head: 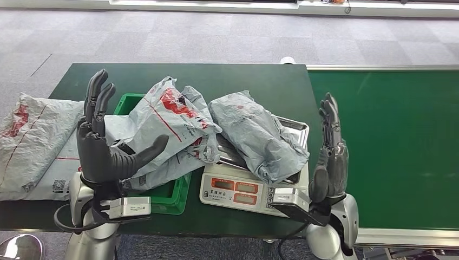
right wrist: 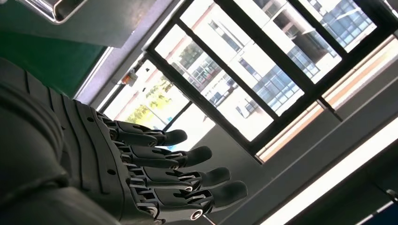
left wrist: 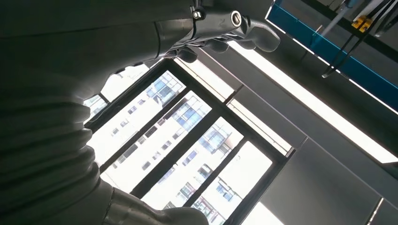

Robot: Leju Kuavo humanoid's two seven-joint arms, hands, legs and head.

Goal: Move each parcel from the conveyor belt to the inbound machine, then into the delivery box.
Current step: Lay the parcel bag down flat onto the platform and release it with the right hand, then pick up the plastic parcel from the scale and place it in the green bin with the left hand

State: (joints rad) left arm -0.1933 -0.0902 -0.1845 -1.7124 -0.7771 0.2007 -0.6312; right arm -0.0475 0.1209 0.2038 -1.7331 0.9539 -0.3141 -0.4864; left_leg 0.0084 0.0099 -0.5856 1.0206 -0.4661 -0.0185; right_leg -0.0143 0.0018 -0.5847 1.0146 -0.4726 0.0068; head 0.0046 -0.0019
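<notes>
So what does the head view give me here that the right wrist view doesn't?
Head view alone: the green crate piled with grey parcels, more parcels beside it, one grey parcel lying on the scale, and the left hand raised with fingers apart. Right wrist view alone: big windows with buildings outside. Both show the right hand, fingers extended and holding nothing, and the green conveyor belt.

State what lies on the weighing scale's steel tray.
One crumpled grey parcel lies across the scale, overhanging its back. It covers most of the tray, so anything beneath is hidden.
</notes>
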